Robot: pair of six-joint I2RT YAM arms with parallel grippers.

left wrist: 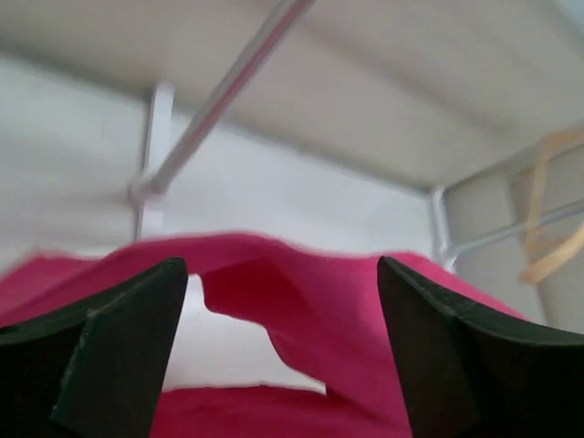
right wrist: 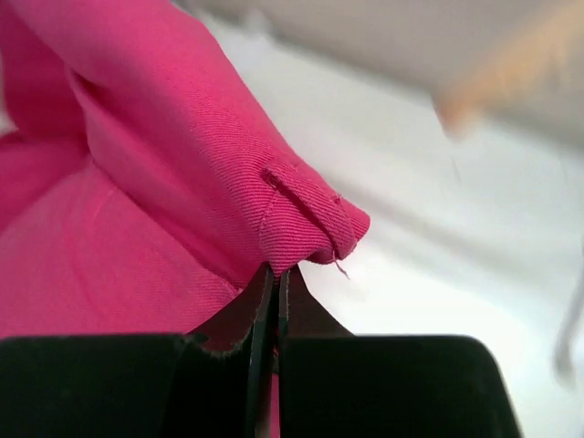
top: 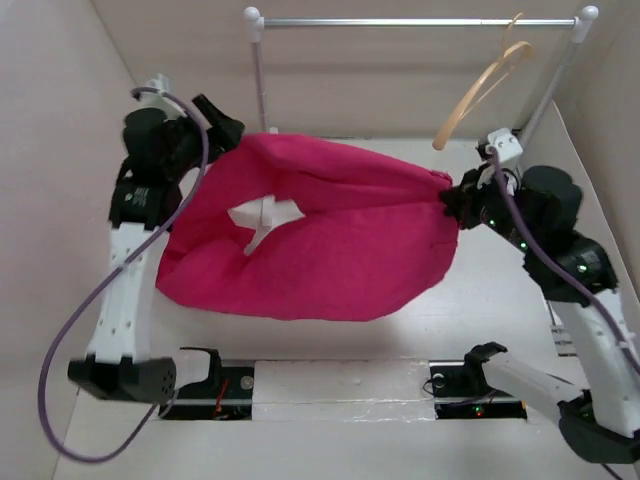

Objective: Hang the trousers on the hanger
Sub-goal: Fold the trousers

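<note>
The magenta-pink trousers [top: 330,235] hang spread between my two arms above the white table. My right gripper [top: 450,197] is shut on a hem corner of the trousers [right wrist: 301,219], the cloth pinched between the fingertips. My left gripper [top: 228,132] is at the trousers' upper left end; its jaws stand wide apart, with the trousers [left wrist: 319,319] showing between and beyond them. The pale tan wooden hanger [top: 487,88] hangs tilted from the right part of the rail, above and behind my right gripper. It also shows at the right of the left wrist view [left wrist: 550,224].
The white-and-silver clothes rail [top: 410,22] spans the back, with posts at the left [top: 258,80] and right [top: 560,80]. Beige walls close in the sides and back. A white gap [top: 262,215] shows through the trousers' middle.
</note>
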